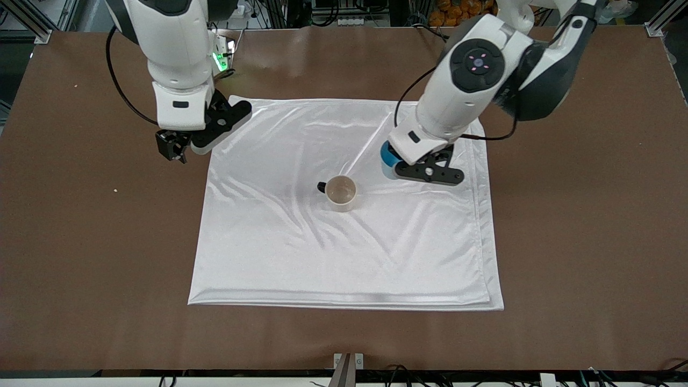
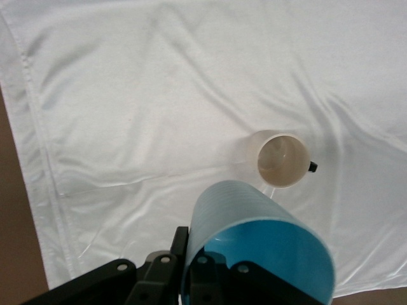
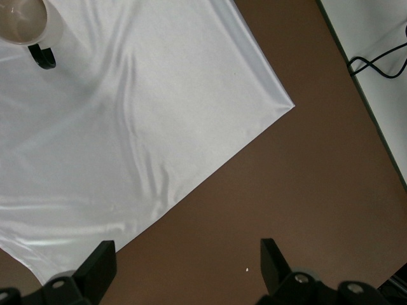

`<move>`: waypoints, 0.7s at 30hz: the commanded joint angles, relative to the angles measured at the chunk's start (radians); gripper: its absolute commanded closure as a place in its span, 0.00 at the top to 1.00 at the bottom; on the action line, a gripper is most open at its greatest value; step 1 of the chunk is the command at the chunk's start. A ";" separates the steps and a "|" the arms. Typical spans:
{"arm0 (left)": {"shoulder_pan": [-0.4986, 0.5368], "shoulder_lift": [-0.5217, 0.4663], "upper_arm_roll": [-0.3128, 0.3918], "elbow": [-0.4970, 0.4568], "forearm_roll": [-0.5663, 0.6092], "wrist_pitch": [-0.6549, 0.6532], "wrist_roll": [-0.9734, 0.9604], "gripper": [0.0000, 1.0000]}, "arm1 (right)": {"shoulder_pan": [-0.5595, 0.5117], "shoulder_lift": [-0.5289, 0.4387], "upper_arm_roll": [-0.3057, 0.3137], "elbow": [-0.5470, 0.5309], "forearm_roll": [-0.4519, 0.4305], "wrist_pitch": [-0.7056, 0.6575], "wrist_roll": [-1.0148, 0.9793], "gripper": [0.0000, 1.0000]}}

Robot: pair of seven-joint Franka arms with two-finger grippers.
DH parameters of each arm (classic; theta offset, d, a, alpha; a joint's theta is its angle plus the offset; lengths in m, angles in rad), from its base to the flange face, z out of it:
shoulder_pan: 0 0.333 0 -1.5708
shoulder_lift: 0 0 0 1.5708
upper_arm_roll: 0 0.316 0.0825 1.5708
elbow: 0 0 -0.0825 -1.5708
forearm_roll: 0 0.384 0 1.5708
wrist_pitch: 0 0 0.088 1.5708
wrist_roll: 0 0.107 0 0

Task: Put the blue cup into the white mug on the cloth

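Cloth (image 1: pixel 344 252) – spread flat on table (image 1: pixel 80 242). White mug (image 1: pixel 341 193) – upright near cloth's centre, 1 dark handle. Blue cup (image 1: pixel 387 157) – pinched by left gripper (image 1: pixel 395 161), above cloth. Right gripper (image 1: pixel 173 146) – fingers spread, moving over table by cloth's corner.

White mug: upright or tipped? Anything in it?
Upright and empty: the white mug stands on the cloth, mouth up, its pale inside bare.

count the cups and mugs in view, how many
2: the white mug stands on the cloth near its middle; the blue cup is held in the left gripper above the cloth.
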 commanded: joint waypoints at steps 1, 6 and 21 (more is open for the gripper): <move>-0.053 0.084 0.010 0.048 0.031 0.102 -0.071 0.00 | -0.068 -0.003 0.007 0.035 0.045 -0.024 0.020 1.00; -0.108 0.136 0.015 0.054 0.036 0.162 -0.113 0.00 | -0.169 -0.003 0.007 0.078 0.139 -0.034 0.020 1.00; -0.358 0.256 0.205 0.060 0.062 0.301 -0.269 0.00 | -0.269 0.004 0.007 0.145 0.151 -0.081 0.238 1.00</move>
